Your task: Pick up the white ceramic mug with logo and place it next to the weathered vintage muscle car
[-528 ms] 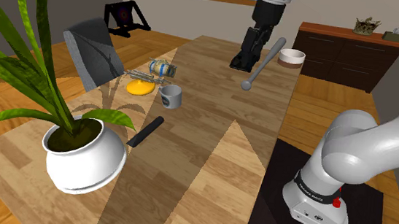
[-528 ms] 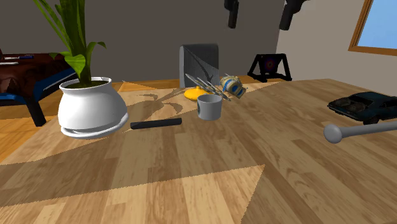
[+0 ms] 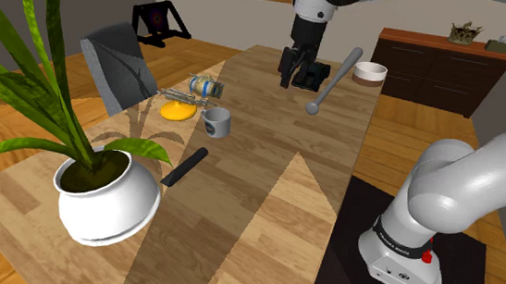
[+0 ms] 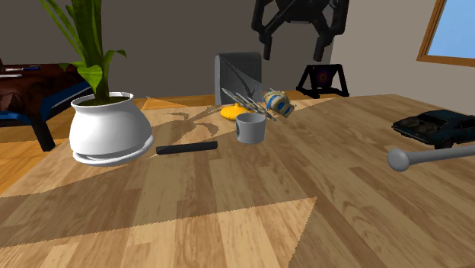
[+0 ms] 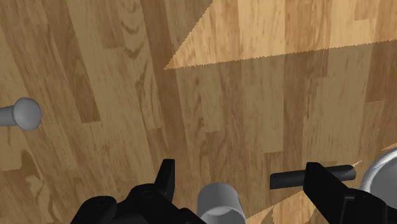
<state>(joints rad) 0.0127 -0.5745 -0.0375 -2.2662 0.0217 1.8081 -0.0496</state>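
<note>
Wood-grain planks are shown across the table point(image 3: 265, 202), which is set in a room with a timber floor, a dark sideboard point(image 3: 443, 63) and a window point(image 4: 451, 30).

1. Gripper. The gripper point(image 4: 293, 55) is seen hanging well above the table surface. Its fingers point(image 4: 268, 46) are spread wide, and nothing is held between them.
2. Mug. The grey mug point(image 3: 216, 121) is stood upright on the table, with its mouth up. It is located just beside a yellow object point(image 3: 177, 111) and near a striped can point(image 3: 207, 87) that is laid on its side. In the wrist view, the mug point(image 5: 218, 202) is framed between the two fingers far below them and is not touched by either.
3. Car. The dark toy car point(image 4: 435, 126) is found at the second exterior view's right edge, well apart from the mug. A grey club with a rounded head point(image 4: 426, 156) is laid just beside it.
4. Other items. A black bar point(image 3: 186, 166) is laid flat between the mug and a white plant pot point(image 3: 107, 199), from which long green leaves are raised. A pale bowl point(image 3: 371, 72) is placed at the far end of the table, and a grey chair point(image 3: 118, 65) is drawn up at the table edge near the can.
</note>
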